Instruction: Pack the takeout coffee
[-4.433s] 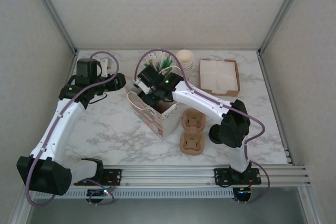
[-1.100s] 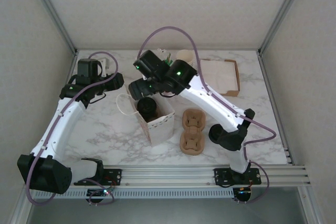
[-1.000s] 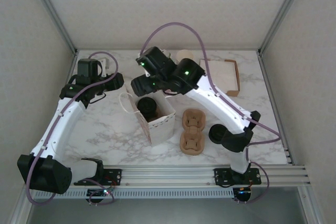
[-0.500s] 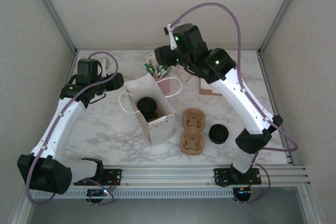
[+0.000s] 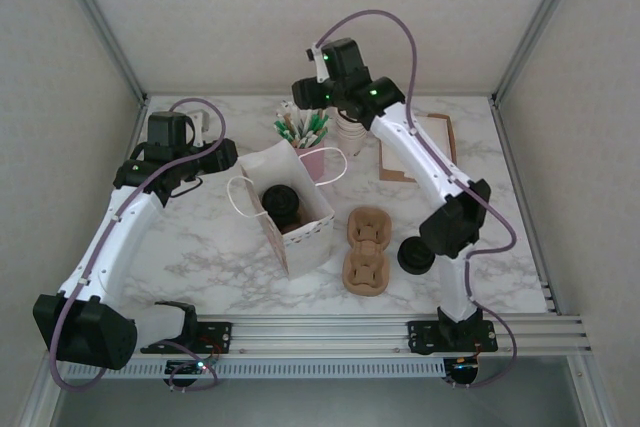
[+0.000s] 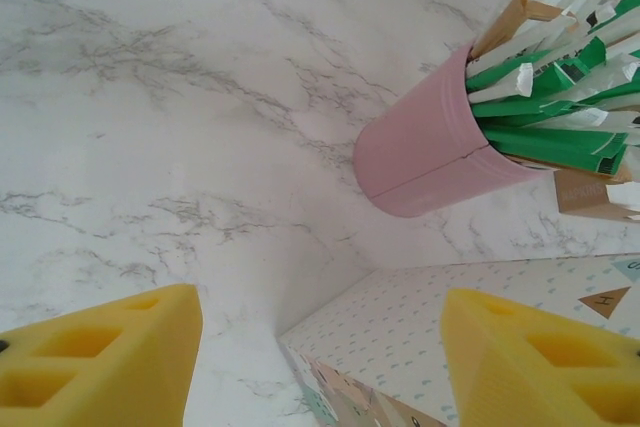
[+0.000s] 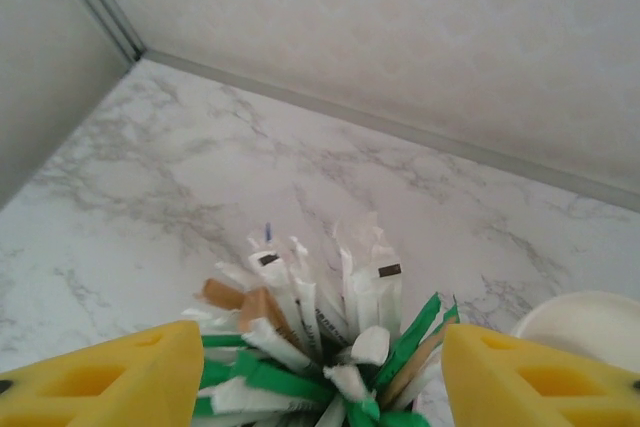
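Observation:
The takeout coffee (image 5: 279,201), a cream cup under a black lid, stands upright inside the open patterned paper bag (image 5: 305,242) at the table's middle. My right gripper (image 5: 303,99) hangs open high over the pink cup of sachets (image 5: 316,139) behind the bag. In the right wrist view its yellow fingers (image 7: 100,377) flank the sachets (image 7: 320,347) without touching them. My left gripper (image 5: 228,155) is open at the bag's back left. In the left wrist view the bag's bottom corner (image 6: 420,337) lies between its fingers (image 6: 540,357), with the pink cup (image 6: 430,162) beyond.
A brown cardboard carrier lies right of the bag, with a pile of black lids (image 5: 415,255) beside it. A stack of lidless cream cups (image 5: 350,134) and a brown napkin tray (image 5: 435,142) sit at the back, partly behind the right arm.
My right gripper has risen from just over the bag and swung back above the sachet cup, leaving the coffee in the bag. The left arm has stayed put.

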